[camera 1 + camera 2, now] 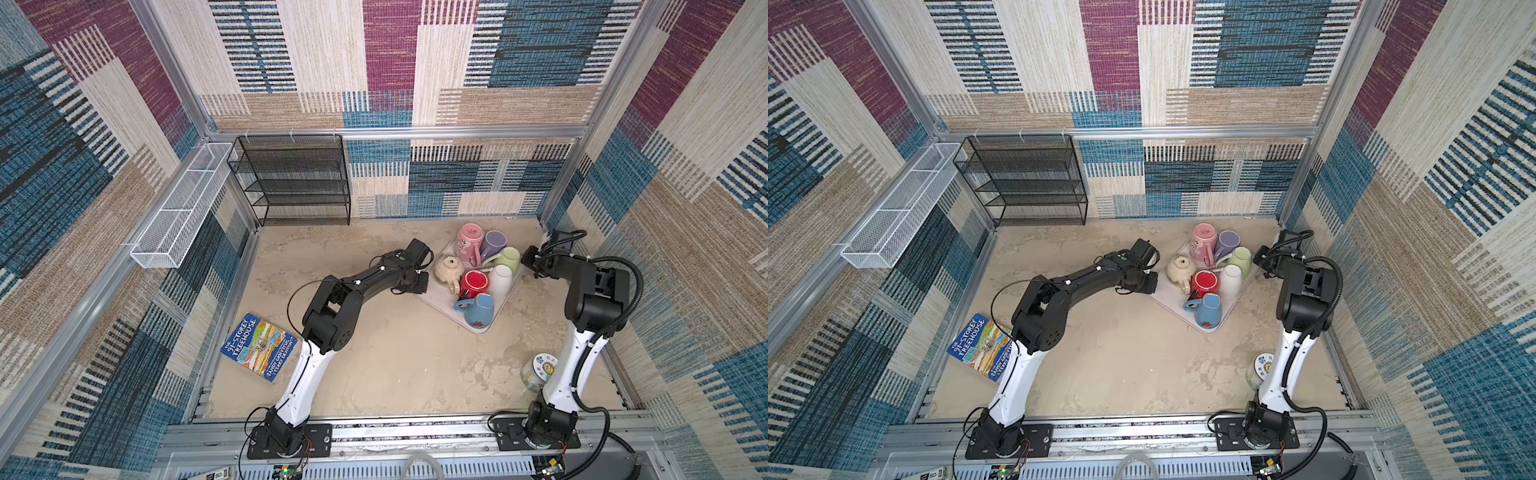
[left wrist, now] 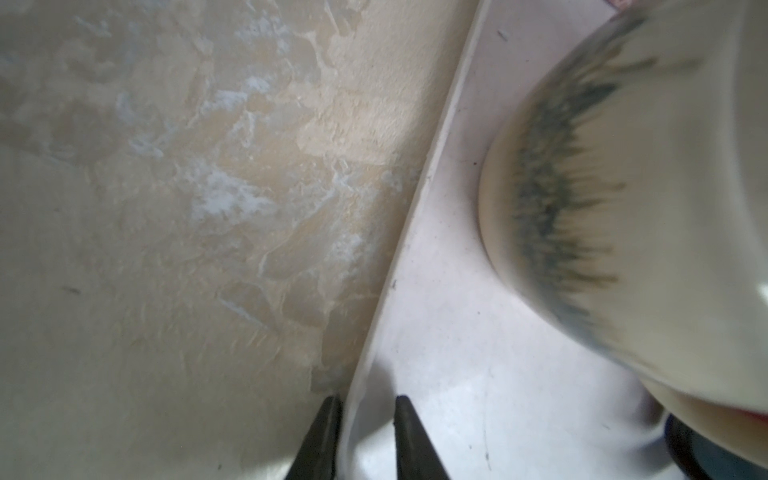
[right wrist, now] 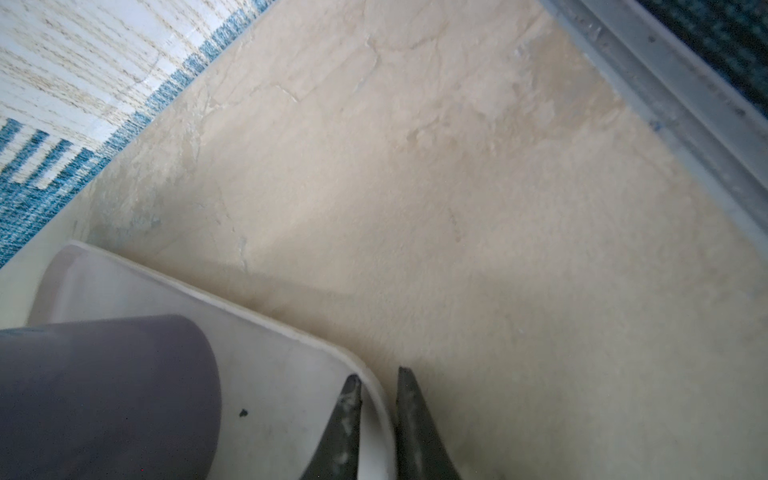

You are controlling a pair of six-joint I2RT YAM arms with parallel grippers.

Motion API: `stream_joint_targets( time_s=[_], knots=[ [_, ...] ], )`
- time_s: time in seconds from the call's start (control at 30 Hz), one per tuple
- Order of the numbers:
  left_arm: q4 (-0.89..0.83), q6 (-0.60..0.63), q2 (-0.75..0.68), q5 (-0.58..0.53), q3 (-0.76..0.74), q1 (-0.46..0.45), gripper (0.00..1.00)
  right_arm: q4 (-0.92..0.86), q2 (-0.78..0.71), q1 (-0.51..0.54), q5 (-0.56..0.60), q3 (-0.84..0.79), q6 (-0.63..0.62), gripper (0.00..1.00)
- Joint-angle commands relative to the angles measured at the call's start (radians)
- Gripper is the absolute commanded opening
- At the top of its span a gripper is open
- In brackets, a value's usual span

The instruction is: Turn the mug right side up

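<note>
A white tray (image 1: 440, 303) at the back right carries several mugs. A pink mug (image 1: 470, 241) and a white mug (image 1: 500, 280) stand upside down. The purple mug (image 1: 493, 244), green mug (image 1: 508, 259) and blue mug (image 1: 478, 309) stand upside down, with a red mug (image 1: 473, 283) between them. A cream round mug (image 2: 644, 208) sits nearest my left gripper (image 2: 365, 399), which is shut on the tray's (image 2: 449, 332) left rim, one finger on each side. My right gripper (image 3: 378, 374) is shut on the tray's (image 3: 270, 365) right corner, beside the purple mug (image 3: 104, 395).
A blue book (image 1: 259, 347) lies front left by the left arm. A black mesh shelf (image 1: 297, 183) stands at the back wall and a white wire basket (image 1: 183, 208) hangs on the left wall. A small jar (image 1: 538, 372) stands beside the right arm.
</note>
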Motion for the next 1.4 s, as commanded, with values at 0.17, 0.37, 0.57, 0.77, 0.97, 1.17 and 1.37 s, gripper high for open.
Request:
stream_joint_targets(
  time_s=[0.17,0.37,0.57,0.77,0.97,1.17,1.37],
  knots=[
    [-0.020,-0.010,-0.011,0.027,-0.016,-0.002,0.00,-0.225,0.020,0.006,-0.005,-0.017,0.017,0.00],
    [0.008,0.002,-0.074,0.017,-0.088,-0.002,0.00,-0.223,-0.005,0.009,-0.009,-0.051,0.016,0.00],
    [0.042,-0.009,-0.137,0.014,-0.184,-0.002,0.00,-0.217,-0.036,0.033,-0.015,-0.097,0.015,0.00],
    [0.089,-0.018,-0.214,-0.005,-0.317,-0.002,0.00,-0.202,-0.081,0.073,0.003,-0.168,0.015,0.00],
    [0.126,-0.031,-0.305,-0.023,-0.450,0.001,0.00,-0.194,-0.130,0.120,-0.012,-0.238,0.012,0.00],
    [0.206,-0.072,-0.423,-0.034,-0.652,0.002,0.00,-0.179,-0.183,0.192,-0.018,-0.323,0.015,0.00],
    [0.239,-0.098,-0.548,-0.060,-0.820,0.005,0.00,-0.159,-0.252,0.255,-0.018,-0.430,0.039,0.00]
  ],
)
